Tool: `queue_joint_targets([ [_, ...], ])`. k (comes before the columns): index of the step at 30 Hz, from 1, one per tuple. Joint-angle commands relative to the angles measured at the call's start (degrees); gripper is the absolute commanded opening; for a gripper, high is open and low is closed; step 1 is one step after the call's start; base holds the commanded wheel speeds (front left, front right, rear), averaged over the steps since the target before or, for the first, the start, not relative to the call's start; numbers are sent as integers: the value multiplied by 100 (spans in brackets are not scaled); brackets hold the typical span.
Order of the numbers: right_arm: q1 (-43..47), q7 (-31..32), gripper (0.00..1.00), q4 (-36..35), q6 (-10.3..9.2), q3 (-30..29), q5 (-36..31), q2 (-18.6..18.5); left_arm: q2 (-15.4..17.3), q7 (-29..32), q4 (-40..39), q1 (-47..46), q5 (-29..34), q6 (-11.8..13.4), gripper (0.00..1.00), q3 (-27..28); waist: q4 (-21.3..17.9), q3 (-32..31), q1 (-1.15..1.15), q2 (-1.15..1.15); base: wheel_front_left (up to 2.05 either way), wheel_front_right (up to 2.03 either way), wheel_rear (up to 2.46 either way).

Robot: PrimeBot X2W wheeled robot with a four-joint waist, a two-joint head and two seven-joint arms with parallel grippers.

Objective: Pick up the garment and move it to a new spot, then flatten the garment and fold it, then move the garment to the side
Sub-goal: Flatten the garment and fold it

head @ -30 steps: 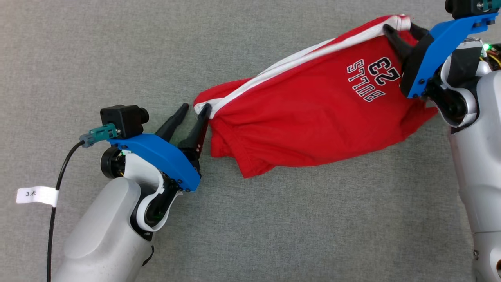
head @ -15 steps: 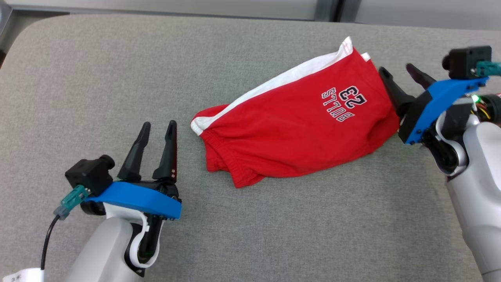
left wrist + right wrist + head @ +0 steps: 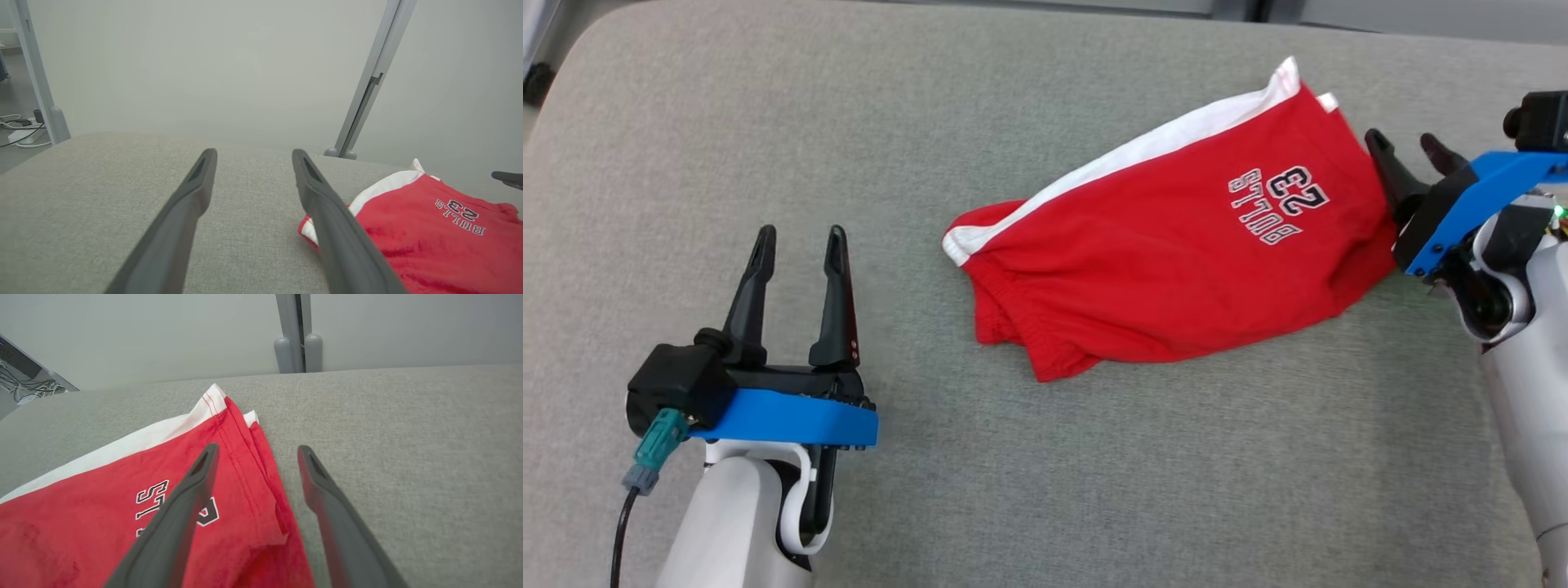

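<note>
Left pincer [image 3: 801,237]: wide open, holds nothing, hangs over the grey cushion [image 3: 1013,490]. To its right, a little way from its fingers: red shorts [image 3: 1176,269] with a white stripe, lying a bit crumpled on the cushion, not held. At the right end of the shorts: right pincer [image 3: 1401,139], wide open too, grips nothing; one finger over the red cloth, the other over bare cushion.

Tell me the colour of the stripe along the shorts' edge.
White, on red shorts; the stripe shows best in the head view.
</note>
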Motion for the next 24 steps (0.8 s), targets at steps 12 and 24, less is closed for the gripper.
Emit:
queue_joint_targets([
  [12, -277, 438, 0, 1381, 3, -35, -758, 162, -287, -24, -15, 178, 344, -161, 100, 297, 509, 169, 0, 0, 0, 0, 0],
  [24, 254, -289, 0, 1018, -1, -347, -774, -133, -45, -24, 25, 520, 407, -167, 100, 91, -106, -610, 0, 0, 0, 0, 0],
])
